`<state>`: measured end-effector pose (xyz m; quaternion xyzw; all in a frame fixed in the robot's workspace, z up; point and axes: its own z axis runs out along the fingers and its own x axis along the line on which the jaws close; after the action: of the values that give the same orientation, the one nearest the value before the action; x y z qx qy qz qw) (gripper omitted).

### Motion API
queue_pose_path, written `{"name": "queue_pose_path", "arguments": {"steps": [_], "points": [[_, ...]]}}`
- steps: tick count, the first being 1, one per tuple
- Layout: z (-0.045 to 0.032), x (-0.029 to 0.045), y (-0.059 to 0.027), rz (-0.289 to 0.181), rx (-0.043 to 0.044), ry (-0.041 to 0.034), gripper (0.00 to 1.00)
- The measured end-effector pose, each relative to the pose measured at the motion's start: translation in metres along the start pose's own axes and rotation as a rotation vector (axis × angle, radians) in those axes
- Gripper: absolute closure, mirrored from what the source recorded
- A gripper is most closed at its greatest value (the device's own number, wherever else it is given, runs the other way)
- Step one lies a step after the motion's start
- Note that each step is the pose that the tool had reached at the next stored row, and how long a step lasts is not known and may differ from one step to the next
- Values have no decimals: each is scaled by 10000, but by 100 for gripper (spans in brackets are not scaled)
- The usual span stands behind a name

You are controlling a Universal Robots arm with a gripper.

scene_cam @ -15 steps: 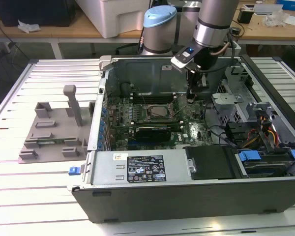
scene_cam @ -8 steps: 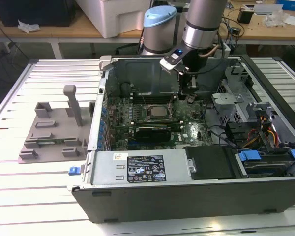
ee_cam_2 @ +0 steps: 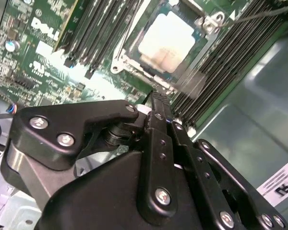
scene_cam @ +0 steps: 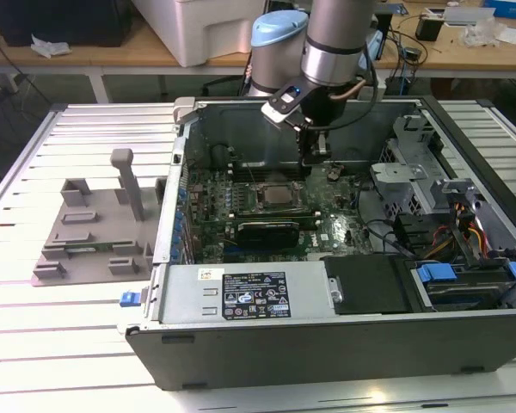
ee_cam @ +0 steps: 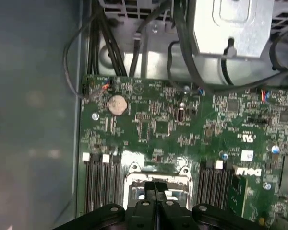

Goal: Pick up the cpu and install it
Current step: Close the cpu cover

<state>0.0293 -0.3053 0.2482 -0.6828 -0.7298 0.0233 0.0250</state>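
Exterior view, arm: You see the arm (scene_cam: 335, 43) reach from above into the open computer case (scene_cam: 327, 344), with its last link nearly upright.
Exterior view, gripper: The gripper (scene_cam: 316, 157) hangs over the motherboard (scene_cam: 206, 215), near the far wall of the case.
Exterior view, cpu: The cpu (scene_cam: 279, 196) lies flat inside the socket frame (scene_cam: 254, 191). It is just beside the gripper, toward the exterior view's left and nearer to the camera.
Exterior view, table: A grey fixture (scene_cam: 95, 232) stands on the slatted table (scene_cam: 34, 344) at the exterior view's left of the case, well apart from the gripper.
Second wrist view, gripper: The fingers (ee_cam_2: 158, 120) are pressed together into one narrow black bar, and nothing is between them.
Second wrist view, cpu: The cpu (ee_cam_2: 167, 40) looks pale and shiny in its socket, beyond the fingertips, with memory slots (ee_cam_2: 221, 67) along both sides. You cannot tell if the tips touch the socket's edge.
First wrist view, gripper: The gripper (ee_cam: 156, 187) is closed, and only a thin seam divides the two fingers.
First wrist view, cpu: Bright parts of the cpu (ee_cam: 139, 194) show on either side of the fingers, inside the socket frame (ee_cam: 156, 173).
First wrist view, board: A round coin battery (ee_cam: 117, 103) sits on the green board, well apart from the gripper.
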Motion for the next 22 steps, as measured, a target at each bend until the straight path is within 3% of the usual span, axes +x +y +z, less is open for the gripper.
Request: {"name": "queue_pose_path", "arguments": {"steps": [3, 12, 15, 18, 22], "points": [[13, 4, -47, -2, -1, 1, 89], [226, 22, -452, 0, 1, 1, 89], [343, -6, -594, -4, -1, 0, 89], [420, -11, -684, -5, -1, 1, 89], [483, -11, -721, -5, 3, -6, 89]]}}
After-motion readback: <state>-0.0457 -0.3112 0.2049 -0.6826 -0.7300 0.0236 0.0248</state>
